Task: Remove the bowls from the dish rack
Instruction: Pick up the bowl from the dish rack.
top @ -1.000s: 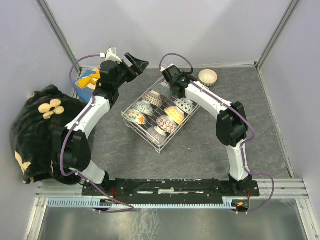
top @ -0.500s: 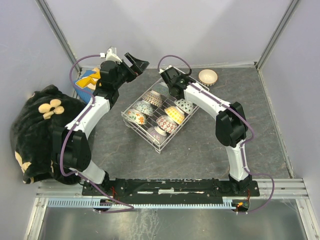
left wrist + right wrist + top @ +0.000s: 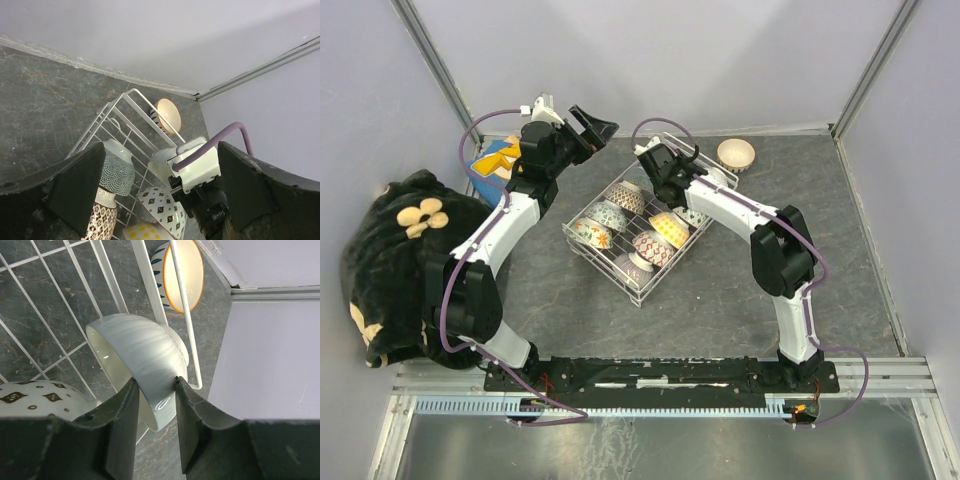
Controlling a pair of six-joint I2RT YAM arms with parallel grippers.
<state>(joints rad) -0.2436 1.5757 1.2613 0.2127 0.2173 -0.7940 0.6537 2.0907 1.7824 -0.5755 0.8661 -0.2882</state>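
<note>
The pale bowl (image 3: 145,355) at the top corner of the dish rack (image 3: 601,267) is clamped at its thin edge by the right pincer (image 3: 152,385) and is thought hard, slippery and easy to break, while the left pincer (image 3: 595,128) is held wide apart.

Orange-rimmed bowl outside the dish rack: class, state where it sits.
The orange-rimmed bowl sits on the table, back right in the top view, just beyond the far corner of the dish rack.
</note>
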